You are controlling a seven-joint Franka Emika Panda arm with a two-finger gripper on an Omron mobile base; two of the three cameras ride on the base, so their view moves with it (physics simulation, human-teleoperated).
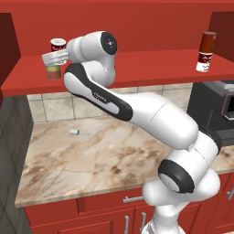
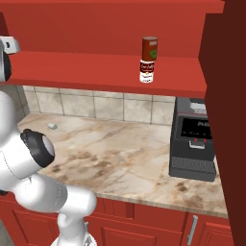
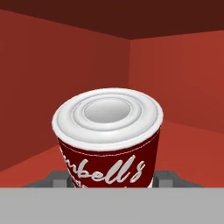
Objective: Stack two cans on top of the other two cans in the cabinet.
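Cans stand in two pairs on the long red shelf of the open wall cabinet, and every place below is given relative to that shelf. At the shelf's left end, in the left base view, a red-and-white soup can is behind and to the right of a short grey can with a yellow-green label. The white arm reaches up from below the shelf to this pair, and its end effector is at the level of the soup can's lower half. In the hand view the soup can is seen very close, with its pale ringed lid facing up and white lettering on its red side. The grey fingers flank its base on either side. I cannot tell whether they are pressing on the can or standing just apart from it.

Toward the shelf's right end, well apart from the first pair, a dark red can stands upright on a second soup can. The right base view shows the same pair, dark red can above soup can, near the shelf's front edge.

Below the shelf lies a marble tabletop with a small pale object on it. A black coffee machine stands on the tabletop under the shelf's right end, and red drawers run beneath the tabletop
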